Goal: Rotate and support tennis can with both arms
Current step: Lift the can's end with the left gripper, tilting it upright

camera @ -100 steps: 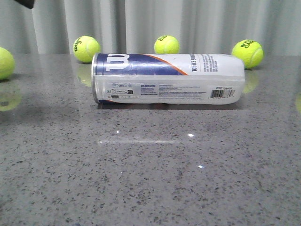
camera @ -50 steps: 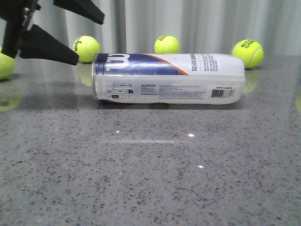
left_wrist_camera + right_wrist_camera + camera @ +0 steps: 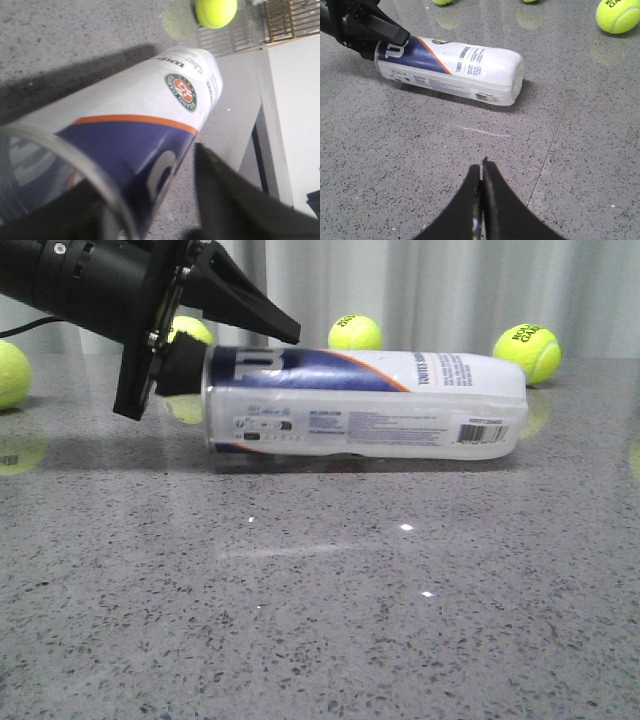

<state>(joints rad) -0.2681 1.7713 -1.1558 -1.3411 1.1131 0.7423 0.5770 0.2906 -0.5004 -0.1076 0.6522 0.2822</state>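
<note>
1. Tennis can [image 3: 365,403] lies on its side on the tabletop [image 3: 320,620], open end at the left gripper [image 3: 205,335], closed end toward the robot's right.
2. Left fingers [image 3: 245,305] spread: in the front view one runs over the can's top at the navy band, the other sits at the mouth, low side. Left wrist view shows the clear rim between the two dark fingers; actual contact not resolvable.
3. Right gripper [image 3: 481,200] hangs above bare tabletop, well apart from the can, fingers pressed together, nothing between them.
4. Can's left end looks slightly raised, shadow beneath it; barcode faces front near the closed end.
5. Four tennis balls [image 3: 353,332] behind the can, along the tabletop's far edge by the curtain [image 3: 430,290].
</note>
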